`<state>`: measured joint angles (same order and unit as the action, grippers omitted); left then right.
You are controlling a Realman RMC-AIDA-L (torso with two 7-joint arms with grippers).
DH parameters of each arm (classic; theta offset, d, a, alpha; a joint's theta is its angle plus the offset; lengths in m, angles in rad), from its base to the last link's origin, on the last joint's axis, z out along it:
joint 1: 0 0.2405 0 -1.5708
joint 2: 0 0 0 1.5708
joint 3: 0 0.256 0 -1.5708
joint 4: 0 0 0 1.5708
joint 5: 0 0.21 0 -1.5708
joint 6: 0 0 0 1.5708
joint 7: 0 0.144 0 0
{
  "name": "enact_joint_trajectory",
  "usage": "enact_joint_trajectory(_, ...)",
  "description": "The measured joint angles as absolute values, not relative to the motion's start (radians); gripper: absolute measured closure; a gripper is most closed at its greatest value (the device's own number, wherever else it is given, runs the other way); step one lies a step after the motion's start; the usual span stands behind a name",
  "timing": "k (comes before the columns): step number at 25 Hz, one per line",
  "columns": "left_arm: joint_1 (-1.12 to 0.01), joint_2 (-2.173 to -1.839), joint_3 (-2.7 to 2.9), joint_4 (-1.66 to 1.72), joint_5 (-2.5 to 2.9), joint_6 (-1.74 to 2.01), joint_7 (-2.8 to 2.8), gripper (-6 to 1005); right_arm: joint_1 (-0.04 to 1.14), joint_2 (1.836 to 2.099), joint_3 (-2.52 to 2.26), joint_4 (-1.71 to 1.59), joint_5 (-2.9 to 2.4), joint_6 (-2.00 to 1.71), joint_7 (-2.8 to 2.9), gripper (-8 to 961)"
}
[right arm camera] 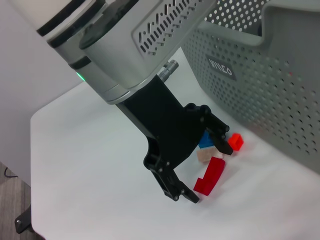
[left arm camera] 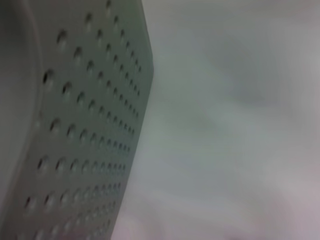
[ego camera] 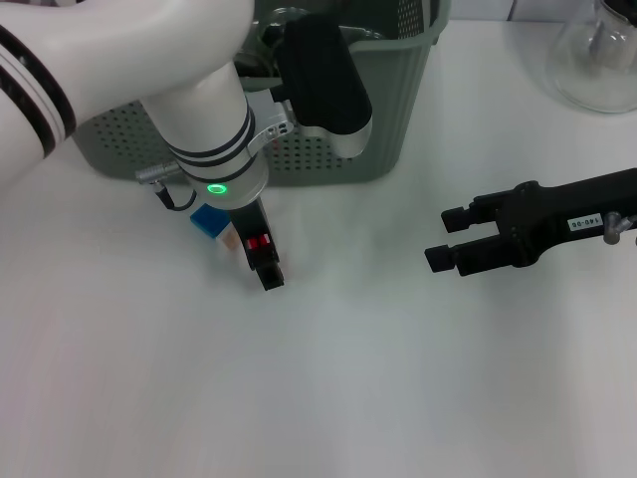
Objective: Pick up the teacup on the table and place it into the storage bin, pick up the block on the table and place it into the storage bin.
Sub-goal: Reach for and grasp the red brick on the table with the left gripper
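Note:
The grey-green perforated storage bin [ego camera: 328, 149] stands at the back of the white table; its wall fills part of the left wrist view [left arm camera: 85, 125], and its black label shows in the right wrist view [right arm camera: 220, 67]. A small heap of blocks lies in front of it: a blue block [ego camera: 207, 221] [right arm camera: 205, 139], a red curved block [right arm camera: 210, 175], a tan block [right arm camera: 206, 154] and a small red cube [right arm camera: 236, 141]. My left gripper [ego camera: 252, 256] [right arm camera: 206, 170] points down over the heap, open, its jaws on either side of the red curved block. No teacup is in view. My right gripper [ego camera: 446, 237] hovers open and empty at the right.
A clear glass flask [ego camera: 597, 60] stands at the back right corner. The bin is close behind the left gripper. The table's left edge shows in the right wrist view [right arm camera: 35, 150].

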<state>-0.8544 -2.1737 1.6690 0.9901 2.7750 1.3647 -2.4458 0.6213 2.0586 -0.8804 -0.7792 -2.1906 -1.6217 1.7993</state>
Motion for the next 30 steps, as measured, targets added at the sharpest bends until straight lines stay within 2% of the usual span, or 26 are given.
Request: enact_joint_trajectory(30, -0.867, -2.175, 1.666, 0.956, 2.77, 1.351, -2.447, 113, 0.62, 2.057, -0.88, -0.779, -2.191, -1.616, 1.799, 158)
